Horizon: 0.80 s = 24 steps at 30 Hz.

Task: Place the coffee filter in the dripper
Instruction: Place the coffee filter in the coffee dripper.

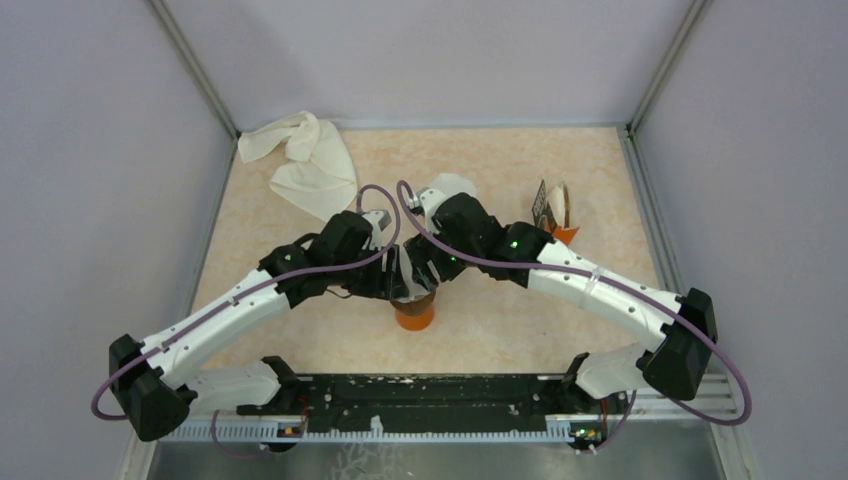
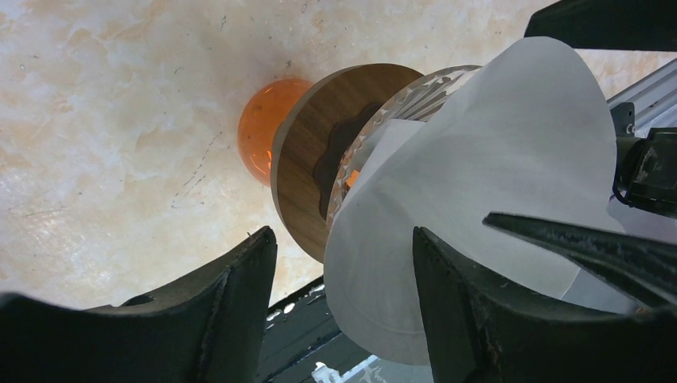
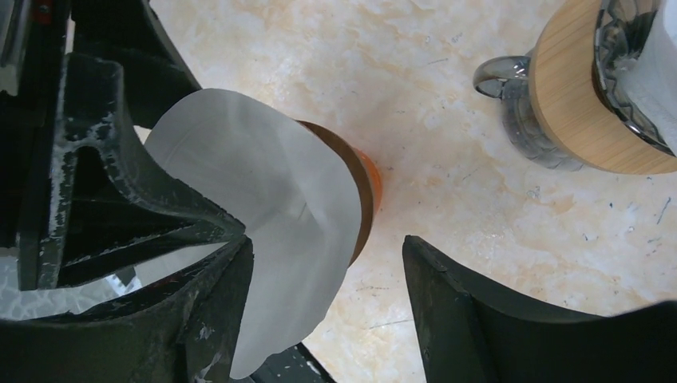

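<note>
While both arms crowd in over the middle of the tabletop [image 1: 500, 180], the coffee filter [image 2: 495, 159] sits point-down in the mouth of the dripper [image 2: 311, 144], its white fan flaring well clear of the ribbed glass cone. The left gripper [image 2: 343, 239] is released, jaws spread wide, 1 finger in front of the paper's rim and nothing pinched. The right gripper [image 3: 326, 243] is let go as well, jaws apart, with the paper just beside 1 finger. The dripper stands upright on its orange base, so its axis runs straight down beneath both grippers. My read is that the filter isn't fully seated, so the next move is a press down along that axis. The left gripper, straddling the rim, looks nearer for it.
</note>
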Available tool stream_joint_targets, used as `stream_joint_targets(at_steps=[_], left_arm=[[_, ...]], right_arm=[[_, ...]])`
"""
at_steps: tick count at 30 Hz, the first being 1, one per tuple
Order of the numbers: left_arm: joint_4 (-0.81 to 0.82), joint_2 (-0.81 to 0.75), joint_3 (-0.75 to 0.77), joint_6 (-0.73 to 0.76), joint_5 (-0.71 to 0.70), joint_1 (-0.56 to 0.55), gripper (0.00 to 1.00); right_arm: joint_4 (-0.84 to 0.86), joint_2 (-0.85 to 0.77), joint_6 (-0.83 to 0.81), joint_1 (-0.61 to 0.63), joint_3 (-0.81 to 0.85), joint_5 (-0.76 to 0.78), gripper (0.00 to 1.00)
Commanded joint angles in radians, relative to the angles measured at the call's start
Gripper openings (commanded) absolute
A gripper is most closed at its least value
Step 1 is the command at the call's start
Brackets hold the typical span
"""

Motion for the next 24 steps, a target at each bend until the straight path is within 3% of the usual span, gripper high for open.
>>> stream_joint_targets(at_steps=[1,24], left_arm=[[0.011,0.003,-0.009,0.02,0.018,0.002,0.69],[0.002,-0.026,0.003,0.002,-0.033,0.002,0.71]], right_arm=[[0.012,-0.018,-0.02,-0.007,0.017,-0.083,0.71],[-0.075,0.007,-0.084,-0.006,0.041,-0.143,0.75]])
